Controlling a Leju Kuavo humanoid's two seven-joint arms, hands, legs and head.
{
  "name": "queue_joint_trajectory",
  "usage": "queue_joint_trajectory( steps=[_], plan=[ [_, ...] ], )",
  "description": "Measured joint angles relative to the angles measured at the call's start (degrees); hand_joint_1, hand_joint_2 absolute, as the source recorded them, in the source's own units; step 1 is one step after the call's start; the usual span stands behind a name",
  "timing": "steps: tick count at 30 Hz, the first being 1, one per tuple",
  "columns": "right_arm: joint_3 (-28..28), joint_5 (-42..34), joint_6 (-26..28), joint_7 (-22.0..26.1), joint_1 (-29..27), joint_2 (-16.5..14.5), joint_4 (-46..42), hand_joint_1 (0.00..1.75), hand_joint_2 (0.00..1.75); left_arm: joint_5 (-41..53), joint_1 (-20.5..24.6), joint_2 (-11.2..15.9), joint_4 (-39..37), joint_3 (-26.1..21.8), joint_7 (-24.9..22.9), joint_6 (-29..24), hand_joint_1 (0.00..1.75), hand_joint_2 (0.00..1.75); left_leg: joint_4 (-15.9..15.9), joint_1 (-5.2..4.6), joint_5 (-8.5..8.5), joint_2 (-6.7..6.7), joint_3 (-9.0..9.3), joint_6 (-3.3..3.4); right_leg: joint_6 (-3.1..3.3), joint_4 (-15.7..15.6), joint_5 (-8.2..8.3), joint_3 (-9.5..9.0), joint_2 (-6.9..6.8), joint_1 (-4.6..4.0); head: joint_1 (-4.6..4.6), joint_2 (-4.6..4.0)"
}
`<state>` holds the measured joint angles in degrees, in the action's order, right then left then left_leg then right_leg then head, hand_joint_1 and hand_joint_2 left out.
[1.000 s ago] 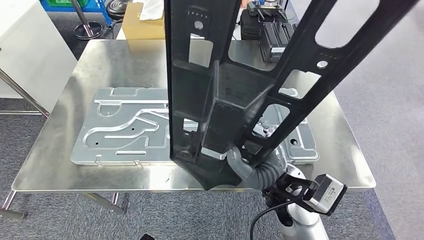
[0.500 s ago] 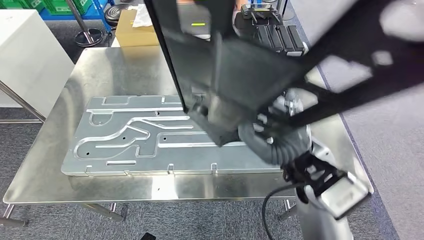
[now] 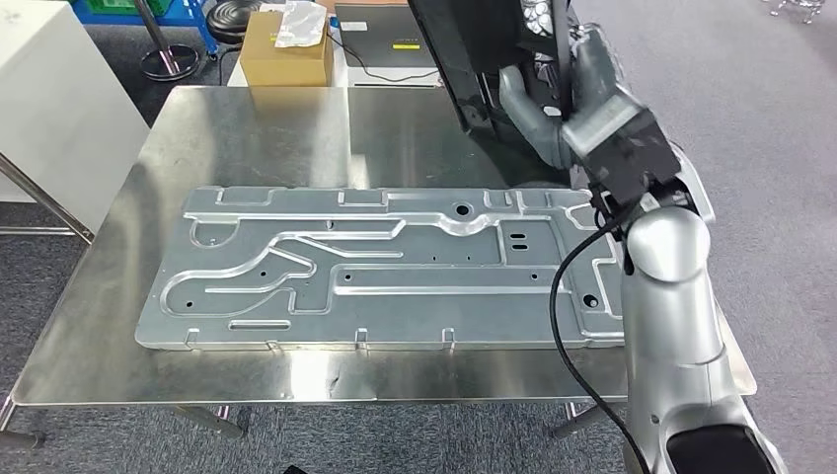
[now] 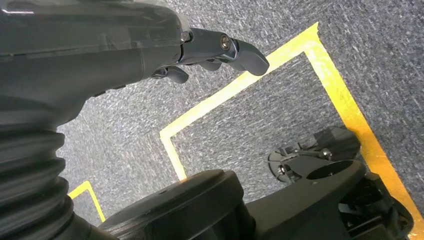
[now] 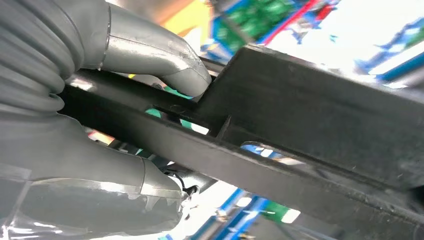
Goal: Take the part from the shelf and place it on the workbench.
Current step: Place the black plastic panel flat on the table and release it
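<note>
Over the far right of the table (image 3: 247,128) we see our right hand (image 3: 553,104) raised, its grey fingers (image 5: 165,57) and thumb wrapped round a bar of the black part (image 3: 474,59), so it grips the part firmly. The part stands nearly upright above the table's far edge, with its lower end close over the steel top; we cannot tell whether it touches. Nearer to us a large metal panel (image 3: 375,267) lies flat on the table, and the part is beyond its far right corner. A second ago the part hung close before the head camera, covering the middle of the panel, with the hand low at the near edge; now hand and part are far out from us and all but the panel's right end shows. The view itself has shifted too. Our left hand (image 4: 215,50) hangs over grey carpet (image 4: 280,120) with yellow tape lines (image 4: 340,100), fingers apart and holding nothing. The top of the part is cut off by the picture's edge, and the arm hides the panel's right end. A brown box (image 3: 286,49) sits beyond the table.
</note>
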<state>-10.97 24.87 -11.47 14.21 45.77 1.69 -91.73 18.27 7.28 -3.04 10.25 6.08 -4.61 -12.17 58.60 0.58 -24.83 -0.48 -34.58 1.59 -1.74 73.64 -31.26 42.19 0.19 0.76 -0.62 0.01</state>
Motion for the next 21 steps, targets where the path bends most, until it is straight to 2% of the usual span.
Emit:
queue_joint_trajectory(
  steps=[1,2,3,4,6,8,9,11,13,14,15,16,18,19,21],
  plan=[
    [0.0,0.7,0.2,-0.5,1.3,0.5,1.9,1.75,1.75,0.1,0.0,0.0,0.0,0.0,0.1,0.0,0.00,1.75,0.0,-0.02,-0.12,-0.05,0.15,-0.02,0.15,-2.3,2.13,-0.62,0.00,-0.01,0.00,-0.01],
    [0.0,1.1,0.4,-0.8,2.8,0.9,3.9,1.75,1.75,0.2,0.1,0.0,0.0,0.0,0.2,0.0,0.00,1.75,0.0,-0.04,-0.25,-0.12,0.29,-0.09,0.41,-6.0,4.59,-1.97,0.01,-0.05,-0.01,-0.01],
    [0.0,1.4,0.6,-0.9,4.5,1.4,6.0,1.75,1.75,0.2,0.1,0.0,0.0,0.0,0.3,0.0,0.00,1.75,0.1,-0.15,-0.39,-0.22,0.37,-0.23,0.69,-9.6,6.45,-3.43,0.01,-0.22,-0.01,-0.01],
    [-0.1,1.5,0.9,-0.9,6.0,1.7,8.1,1.75,1.75,0.3,0.1,-0.1,0.0,0.0,0.5,0.0,0.00,1.75,0.1,-0.23,-0.50,-0.30,0.35,-0.42,0.98,-12.4,7.48,-4.57,-0.01,-0.36,0.01,-0.01],
    [-0.2,1.9,1.2,-0.9,8.4,2.0,11.7,1.75,1.75,0.3,0.1,-0.1,0.0,-0.1,0.7,-0.1,0.00,1.75,0.1,-0.35,-0.55,-0.35,0.20,-0.91,1.34,-14.5,7.49,-5.28,-0.03,-0.68,0.04,0.00],
    [-0.4,2.7,1.3,-1.1,10.0,2.3,14.4,1.75,1.75,0.4,0.1,-0.1,0.0,-0.1,0.7,-0.1,0.00,1.75,0.1,-0.35,-0.76,-0.29,0.16,-1.49,1.75,-15.0,7.52,-5.51,-0.06,-0.45,0.05,0.01],
    [-0.7,3.1,1.4,-1.3,10.7,2.4,15.7,1.75,1.75,0.5,0.0,-0.1,0.0,-0.1,0.8,-0.2,0.00,1.75,0.9,-0.37,-1.38,-0.21,-0.13,-1.77,2.03,-15.3,7.57,-5.74,-0.09,-0.27,0.07,0.00],
    [-1.2,3.7,1.4,-1.7,12.3,2.4,18.1,1.75,1.75,0.7,0.0,-0.1,0.0,-0.2,0.8,-0.3,0.00,1.75,6.1,-0.28,-4.16,-0.04,-2.44,-2.19,2.53,-15.7,7.58,-6.20,-0.17,-0.06,0.11,-0.01],
    [-1.7,3.9,1.4,-1.9,13.3,2.4,20.0,1.75,1.75,0.7,0.1,-0.1,0.0,-0.3,0.9,-0.3,0.00,1.75,13.6,-0.19,-7.08,0.02,-6.19,-2.40,2.78,-15.6,7.38,-6.38,-0.19,-0.13,0.13,0.00],
    [-1.9,4.0,1.4,-1.9,13.5,2.4,20.7,1.75,1.75,0.7,0.1,-0.1,0.0,-0.3,0.9,-0.3,0.00,1.75,15.7,-0.17,-7.36,0.03,-7.43,-2.47,2.82,-15.6,7.23,-6.50,-0.19,-0.17,0.12,0.00],
    [-2.0,4.1,1.4,-1.9,13.5,2.4,21.3,1.75,1.75,0.7,0.2,-0.1,0.0,-0.3,0.9,-0.4,0.00,1.75,15.8,-0.15,-6.50,0.05,-7.68,-2.51,2.80,-15.5,7.05,-6.63,-0.19,-0.19,0.12,0.00],
    [-2.1,4.1,1.4,-1.9,13.6,2.4,21.8,1.75,1.75,0.8,0.2,-0.1,0.0,-0.4,0.9,-0.4,0.00,1.75,13.5,-0.12,-4.63,0.07,-6.82,-2.48,2.75,-15.3,6.82,-6.82,-0.17,-0.19,0.13,0.00],
    [-2.2,4.2,1.4,-1.9,13.9,2.4,22.5,1.75,1.75,0.8,0.1,-0.1,0.0,-0.4,0.9,-0.4,0.00,1.75,6.0,-0.12,-0.56,0.12,-3.51,-2.26,2.50,-14.9,6.29,-7.10,-0.07,-0.28,0.12,-0.01],
    [-2.3,4.2,1.5,-1.9,14.1,2.4,22.8,1.75,1.75,0.8,0.0,-0.1,0.0,-0.4,0.9,-0.4,0.00,1.75,2.9,-0.18,0.45,0.11,-2.17,-2.07,2.32,-14.7,6.12,-7.05,0.02,-0.36,0.12,-0.01],
    [-2.3,4.2,1.5,-1.9,14.4,2.4,23.4,1.75,1.75,0.8,-0.1,-0.1,0.0,-0.4,0.9,-0.4,0.00,1.75,0.9,-0.36,0.46,0.02,-1.31,-1.66,1.87,-14.5,6.10,-6.77,0.12,-0.53,0.07,0.00]
  ],
)
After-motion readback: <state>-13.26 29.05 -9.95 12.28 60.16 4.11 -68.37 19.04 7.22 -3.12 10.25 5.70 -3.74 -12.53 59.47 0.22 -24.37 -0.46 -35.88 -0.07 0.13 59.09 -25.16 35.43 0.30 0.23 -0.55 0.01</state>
